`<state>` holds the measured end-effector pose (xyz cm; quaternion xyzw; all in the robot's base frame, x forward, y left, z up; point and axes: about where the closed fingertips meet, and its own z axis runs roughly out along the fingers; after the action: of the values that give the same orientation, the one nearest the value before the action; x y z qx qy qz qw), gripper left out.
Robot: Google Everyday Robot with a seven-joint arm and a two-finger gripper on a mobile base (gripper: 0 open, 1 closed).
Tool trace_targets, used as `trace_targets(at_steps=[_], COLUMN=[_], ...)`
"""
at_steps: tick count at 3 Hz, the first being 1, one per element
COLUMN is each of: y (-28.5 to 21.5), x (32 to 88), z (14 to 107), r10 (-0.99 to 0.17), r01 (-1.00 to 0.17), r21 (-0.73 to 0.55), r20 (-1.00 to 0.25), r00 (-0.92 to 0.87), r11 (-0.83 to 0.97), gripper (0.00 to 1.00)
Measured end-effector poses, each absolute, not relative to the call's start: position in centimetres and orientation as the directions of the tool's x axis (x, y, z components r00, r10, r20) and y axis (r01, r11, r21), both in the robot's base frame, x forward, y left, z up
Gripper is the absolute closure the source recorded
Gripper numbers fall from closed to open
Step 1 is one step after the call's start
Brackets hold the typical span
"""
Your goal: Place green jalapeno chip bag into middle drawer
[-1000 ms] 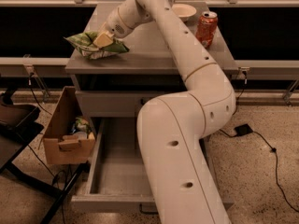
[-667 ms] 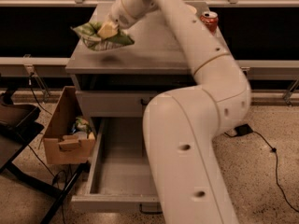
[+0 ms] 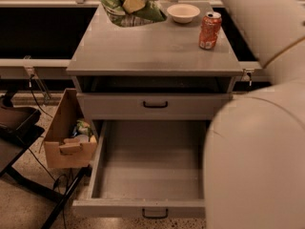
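One gripper (image 3: 135,1) hangs at about 11 o'clock in the view, right at the top edge, over the far left corner of the cabinet (image 3: 152,51). It is closed on the bag (image 3: 151,15). A pale finger (image 3: 132,5) presses across the green foil, which bunches around it, and the crinkled lower edge droops toward the grey top. Whether that edge touches the top I cannot tell.

Just beside the bag, at its 3 o'clock, a shallow cream bowl (image 3: 183,12) sits on the cabinet top. At 4 o'clock from the bowl an orange can (image 3: 209,30) stands upright near the right edge, apart from both.

Under the top runs a dark slot, and below that is the shut drawer (image 3: 119,108) with a small black pull at its middle.

Below it, at 6 o'clock in the view, the open drawer (image 3: 143,166) is pulled far out toward the camera. It is a deep grey tray with a black pull on its front lip. The bag is well apart from it, up at its 12 o'clock and a little left.

A cardboard box (image 3: 64,151) stands on the floor at 9 o'clock from the open drawer, just beside its left wall, with a few packets showing inside.

The white arm (image 3: 257,156) fills the view from 1 to 5 o'clock and covers the open drawer's right side
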<state>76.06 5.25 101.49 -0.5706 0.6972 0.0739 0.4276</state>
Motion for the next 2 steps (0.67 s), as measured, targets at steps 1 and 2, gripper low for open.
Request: trace_targets(at_steps=[1, 2], y=[0.7, -4.1], x=[70.0, 61.2], z=[106.3, 107.7], r10=[-0.701, -0.631], r01=[-0.807, -0.776], r21=[-0.390, -0.320], r20=[-0.712, -0.766], r00=[-0.041, -0.126], r11=[0.444, 0.543], gripper=[1.00, 1.00])
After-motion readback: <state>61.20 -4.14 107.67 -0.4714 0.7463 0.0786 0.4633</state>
